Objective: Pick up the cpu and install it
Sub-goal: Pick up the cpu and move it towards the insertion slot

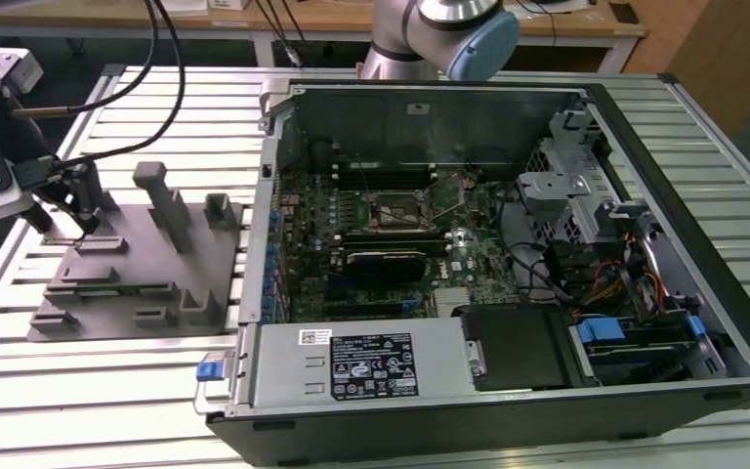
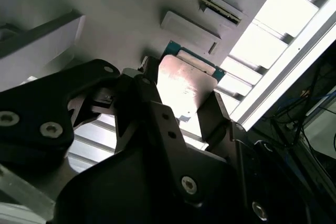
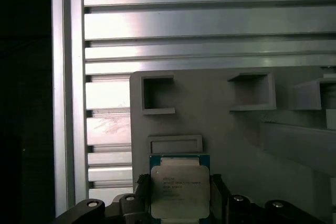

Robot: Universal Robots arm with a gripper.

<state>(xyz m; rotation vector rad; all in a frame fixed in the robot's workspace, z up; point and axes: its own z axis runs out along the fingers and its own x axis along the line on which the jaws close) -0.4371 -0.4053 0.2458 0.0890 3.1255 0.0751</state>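
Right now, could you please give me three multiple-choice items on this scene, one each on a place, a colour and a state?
1. Where is the cpu? A in the socket; B on the power supply; C in the gripper.
2. The fixture is: A red; B grey; C yellow.
3. The computer case is: A open; B closed; C upside down.
Answers: C, the gripper holds it over the fixture; B, its plastic is plain grey; A, the motherboard lies exposed.
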